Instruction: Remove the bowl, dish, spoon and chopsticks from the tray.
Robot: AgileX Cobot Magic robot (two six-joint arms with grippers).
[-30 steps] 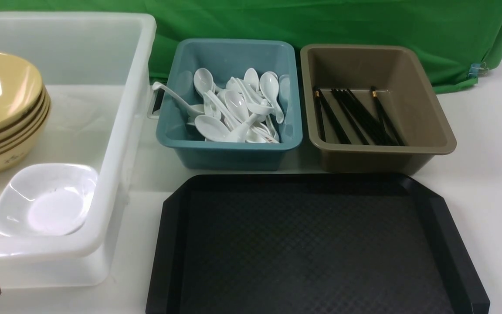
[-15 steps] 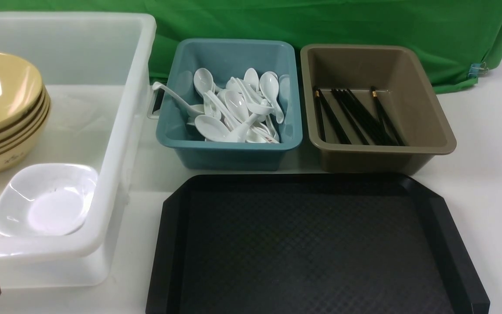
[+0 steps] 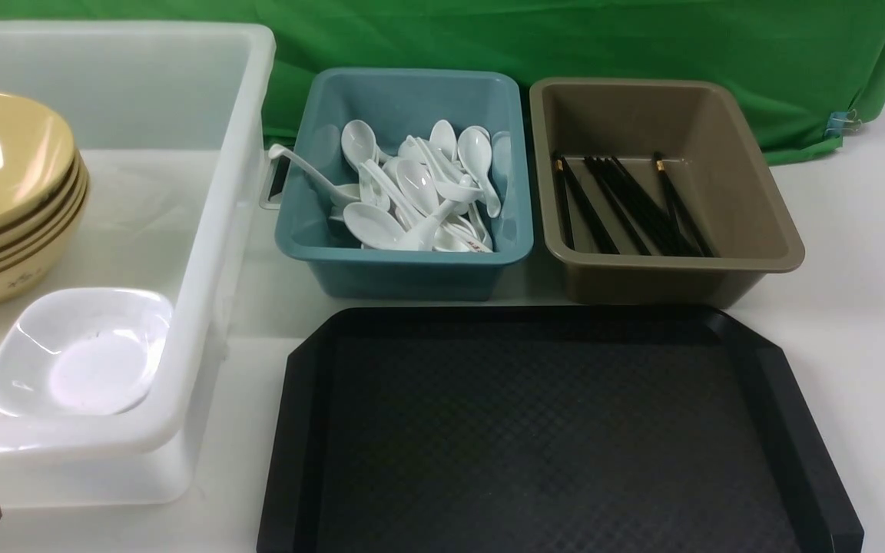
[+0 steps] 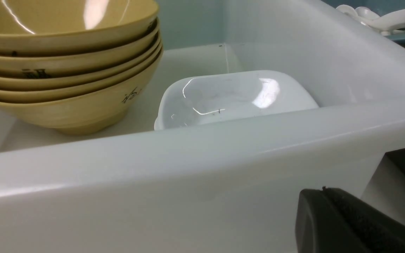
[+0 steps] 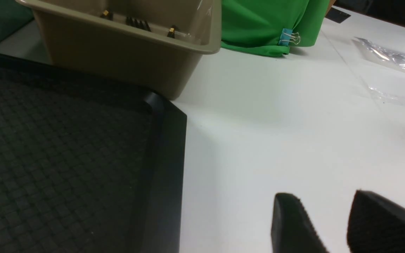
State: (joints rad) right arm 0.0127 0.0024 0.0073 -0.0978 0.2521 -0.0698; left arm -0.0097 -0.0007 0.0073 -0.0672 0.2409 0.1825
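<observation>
While the tray (image 3: 558, 430) lay bare across the near middle of the front view, long side running left to right, white table (image 3: 857, 307) showed open off its right edge. Behind it sat the teal tub (image 3: 404, 265) heaped with spoons (image 3: 419, 192) and, just beside it, the brown tub (image 3: 665, 269), where the chopsticks (image 3: 631, 203) pointed roughly front to back, gold bands at the far end. On the left, the white bin (image 3: 204, 230) held the stacked yellow bowls (image 3: 4, 192) with a white dish (image 3: 81, 349) just beside them. In the left wrist view, the left gripper (image 4: 350, 225) hung outside the bin's near wall, fingers pressed together, holding nothing. In the right wrist view, the right gripper (image 5: 329, 225) hovered over bare table beside the tray's cut corner, fingers (image 5: 294, 225) slightly parted, holding nothing.
</observation>
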